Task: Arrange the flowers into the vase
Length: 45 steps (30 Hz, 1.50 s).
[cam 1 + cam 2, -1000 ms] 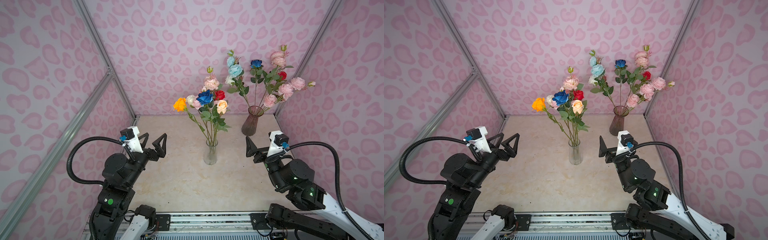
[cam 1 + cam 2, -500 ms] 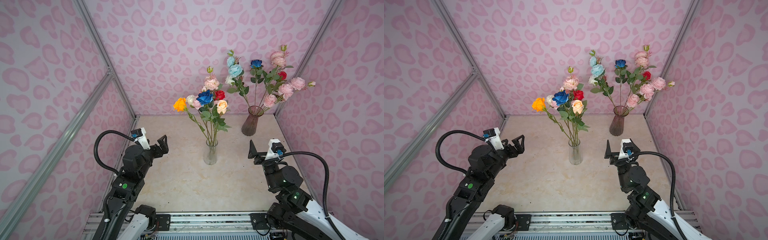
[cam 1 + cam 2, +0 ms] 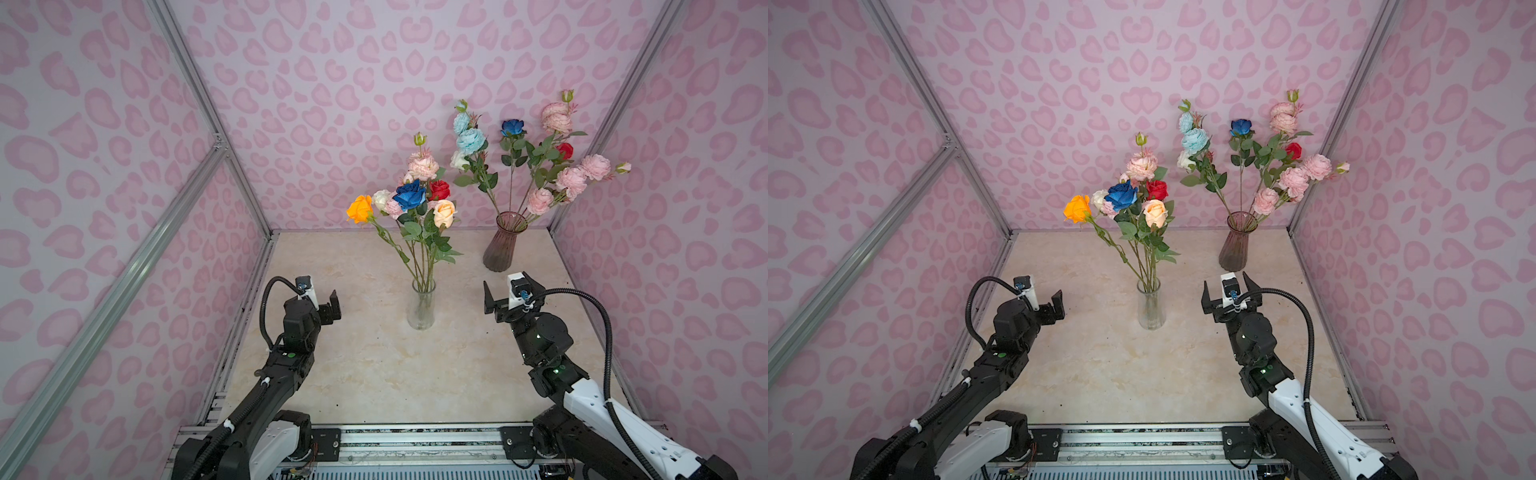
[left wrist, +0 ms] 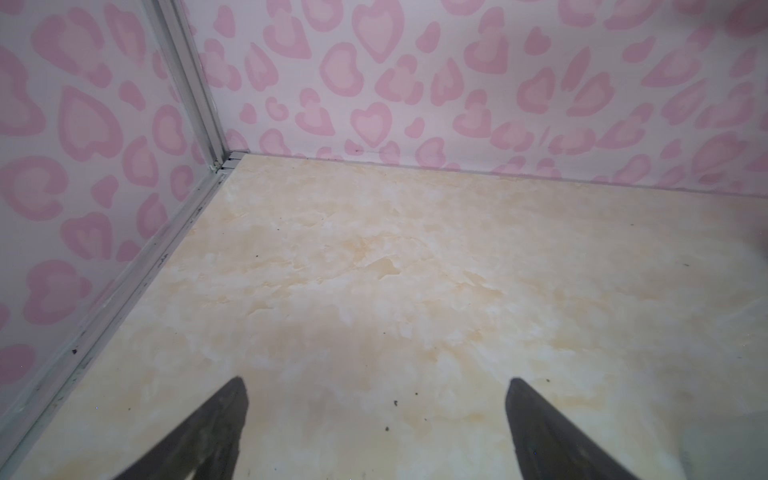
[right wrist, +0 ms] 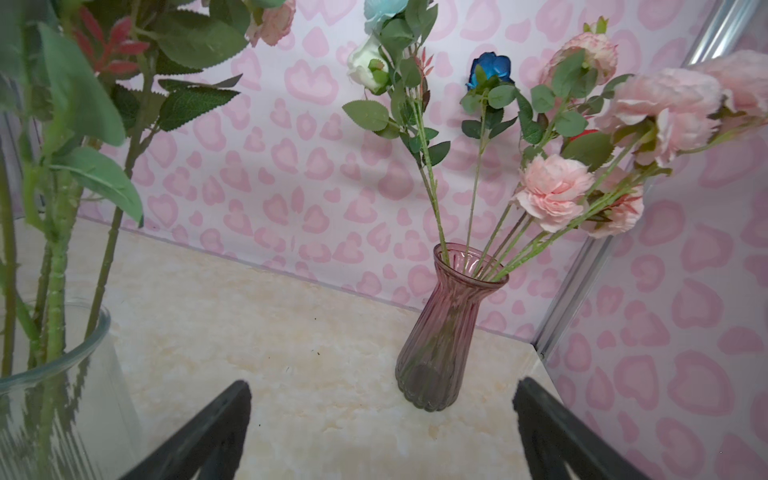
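Top views: a booth of pink heart-print walls (image 3: 332,62) on aluminium frame posts (image 3: 216,137) encloses a cream marbled desk (image 3: 361,374). The left arm (image 3: 291,365) and right arm (image 3: 544,345) rise from a rail (image 3: 415,434) at the desk's near edge and flank the clear glass vase (image 3: 421,309), which stands upright near the desk's middle. One bunch of flowers (image 3: 409,195), with orange, white, dark blue, red, peach and pink heads, stands with its stems in this vase. A second bunch (image 3: 540,166), with light blue, white, dark blue, red and pink heads, fans out of a ribbed purple vase (image 3: 500,247) behind and to the right of the clear glass vase, close to the back right corner. The left gripper (image 4: 376,380) is spread wide and empty over bare desk, well to the left of the clear glass vase. The right gripper (image 5: 383,381) is likewise wide and empty, to that vase's right and short of the purple one. Open desk lies in front of the clear glass vase and to its left, up to the wall edges.
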{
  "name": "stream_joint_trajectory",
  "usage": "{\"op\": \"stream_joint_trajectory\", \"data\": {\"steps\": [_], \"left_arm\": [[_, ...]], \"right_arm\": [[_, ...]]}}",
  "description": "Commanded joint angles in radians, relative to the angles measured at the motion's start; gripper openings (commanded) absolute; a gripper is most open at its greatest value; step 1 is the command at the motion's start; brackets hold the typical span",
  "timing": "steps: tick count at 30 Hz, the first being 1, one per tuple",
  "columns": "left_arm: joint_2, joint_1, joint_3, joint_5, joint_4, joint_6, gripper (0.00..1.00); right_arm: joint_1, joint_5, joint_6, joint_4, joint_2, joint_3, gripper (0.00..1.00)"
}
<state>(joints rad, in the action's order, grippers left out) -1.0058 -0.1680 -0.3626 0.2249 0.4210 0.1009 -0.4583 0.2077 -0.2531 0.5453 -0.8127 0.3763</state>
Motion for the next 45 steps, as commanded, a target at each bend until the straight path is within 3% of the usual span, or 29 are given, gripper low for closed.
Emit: {"op": "stream_joint_trajectory", "data": {"steps": [1,5,11,13,15,22,28,33,35,37,42,45], "left_arm": [[-0.048,0.021,0.063,0.125,0.297,-0.116,0.98],[-0.160,0.093,0.152,0.060,0.503,-0.067,0.98],[-0.475,0.163,0.138,-0.117,0.788,-0.055,0.98],[-0.447,0.168,0.065,-0.171,0.594,-0.078,0.98],[-0.464,0.185,0.037,-0.208,0.554,-0.069,0.98],[-0.467,0.202,0.028,-0.231,0.545,-0.059,0.98],[-0.467,0.202,0.029,-0.231,0.545,-0.059,0.98],[-0.466,0.202,0.029,-0.231,0.545,-0.060,0.98],[-0.467,0.202,0.030,-0.230,0.544,-0.060,0.98],[-0.466,0.202,0.029,-0.231,0.545,-0.059,0.98],[-0.466,0.203,0.029,-0.230,0.545,-0.059,0.98],[-0.467,0.202,0.030,-0.230,0.545,-0.060,0.98]], "right_arm": [[0.011,-0.093,-0.057,0.042,-0.014,-0.023,0.99],[0.037,-0.090,-0.035,0.071,-0.008,-0.069,0.99],[0.064,-0.114,-0.051,0.064,-0.002,-0.096,0.99],[0.068,-0.128,-0.082,0.058,0.010,-0.112,0.99],[0.071,-0.142,-0.117,0.068,0.015,-0.134,0.99],[0.105,-0.183,-0.144,0.195,-0.058,-0.193,0.99],[0.154,-0.255,-0.137,0.289,-0.234,-0.198,0.99],[0.225,-0.214,-0.035,0.581,-0.482,-0.270,0.99],[0.256,-0.226,-0.009,0.779,-0.620,-0.306,1.00],[0.266,-0.135,0.042,1.008,-0.741,-0.345,1.00],[0.304,-0.020,0.122,0.967,-0.818,-0.254,1.00],[0.321,0.073,0.187,0.666,-0.741,-0.159,1.00]]}}
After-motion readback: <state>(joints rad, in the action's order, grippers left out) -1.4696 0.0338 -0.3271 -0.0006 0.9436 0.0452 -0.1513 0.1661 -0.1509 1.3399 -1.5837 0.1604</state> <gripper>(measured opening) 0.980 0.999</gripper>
